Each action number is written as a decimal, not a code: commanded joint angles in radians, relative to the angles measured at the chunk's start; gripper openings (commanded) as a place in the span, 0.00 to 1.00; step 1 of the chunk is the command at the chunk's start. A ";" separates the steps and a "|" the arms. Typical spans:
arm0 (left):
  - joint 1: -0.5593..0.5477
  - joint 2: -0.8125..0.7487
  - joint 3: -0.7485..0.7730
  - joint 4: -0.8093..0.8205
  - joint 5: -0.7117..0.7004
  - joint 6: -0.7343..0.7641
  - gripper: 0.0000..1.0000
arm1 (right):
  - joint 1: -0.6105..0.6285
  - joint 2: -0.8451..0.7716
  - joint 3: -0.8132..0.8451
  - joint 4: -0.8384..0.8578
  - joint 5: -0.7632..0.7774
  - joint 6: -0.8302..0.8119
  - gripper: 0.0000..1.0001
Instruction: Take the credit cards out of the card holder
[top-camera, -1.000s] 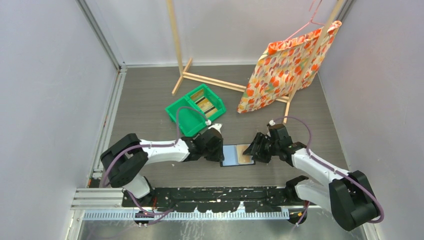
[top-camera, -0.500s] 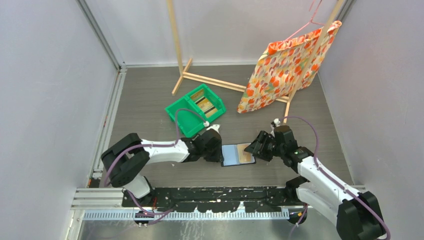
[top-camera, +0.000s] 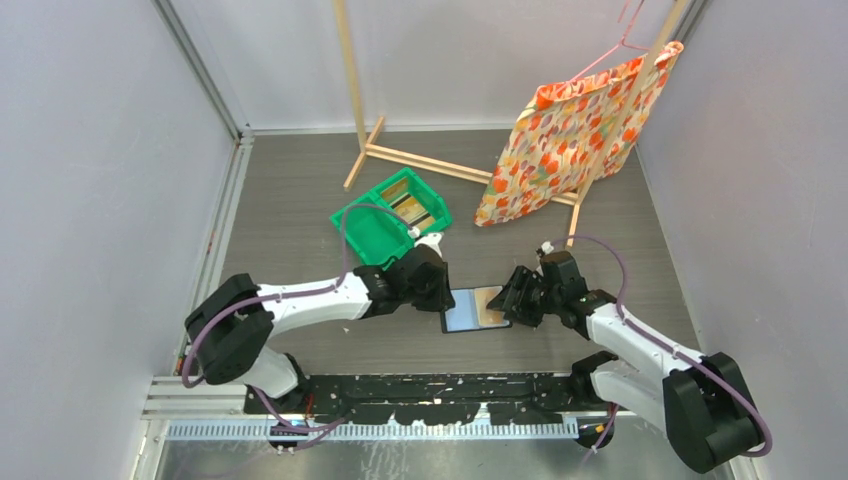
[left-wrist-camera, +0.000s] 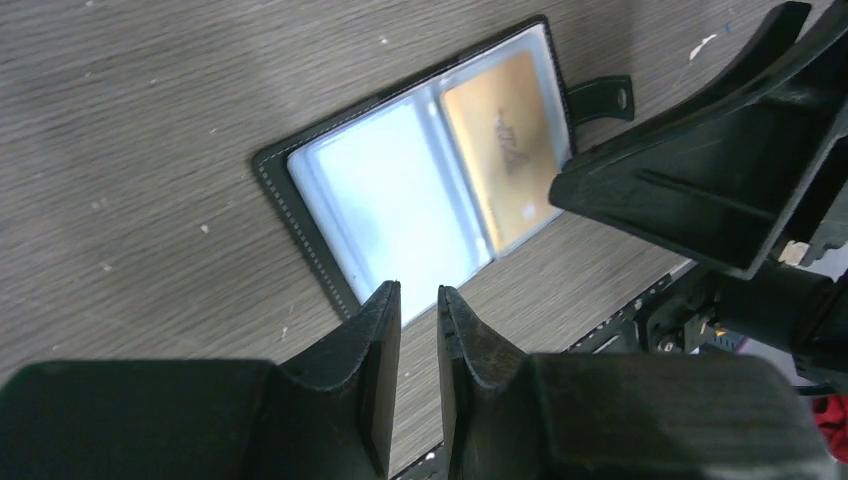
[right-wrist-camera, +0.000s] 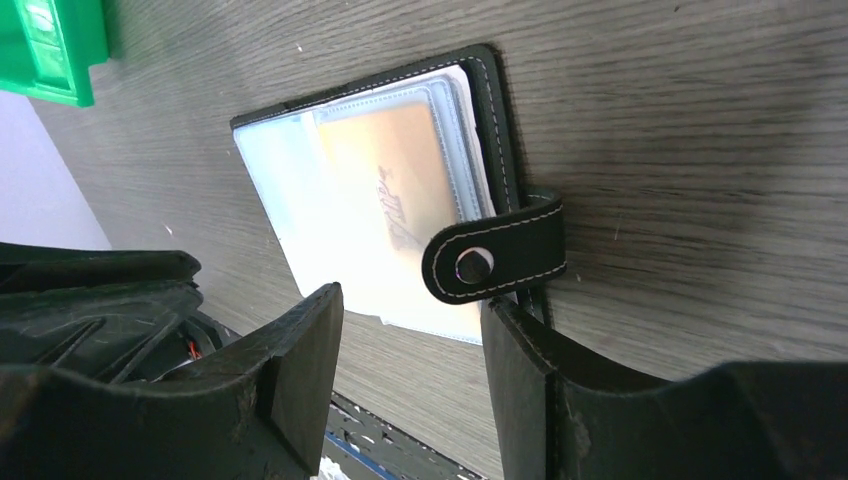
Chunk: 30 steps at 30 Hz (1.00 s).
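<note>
The card holder (top-camera: 468, 312) lies open and flat on the grey wood-grain worktop (top-camera: 300, 190), between the two claws. Under its clear right-hand sleeve sits one golden-tan credit card (left-wrist-camera: 505, 150) bearing a dark scrawled mark, too blurred to read. The left-hand sleeve shows only pale glare. No brand or lettering is legible on the holder. Its snap strap (right-wrist-camera: 495, 262) sticks out from the card side.

The left arm stretches low across the worktop. The left claw (left-wrist-camera: 418, 298) hangs over the holder's left edge, fingers drawn almost together with a thin slit between them, gripping nothing. The right arm bends at the elbow and reaches leftward. The right claw (right-wrist-camera: 412, 300) stands apart, its fingers straddling the snap strap and holding nothing. A green two-compartment bin (top-camera: 375, 235) sits farther back.
</note>
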 joint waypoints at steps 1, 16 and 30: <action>0.001 0.058 0.030 0.033 0.028 0.011 0.21 | 0.001 0.013 -0.006 0.069 -0.016 -0.005 0.58; 0.012 0.179 0.048 0.013 0.076 -0.013 0.20 | 0.001 0.071 -0.019 0.244 -0.199 0.026 0.59; 0.016 0.163 0.026 0.025 0.070 0.003 0.20 | 0.001 -0.069 -0.009 0.042 0.014 -0.014 0.59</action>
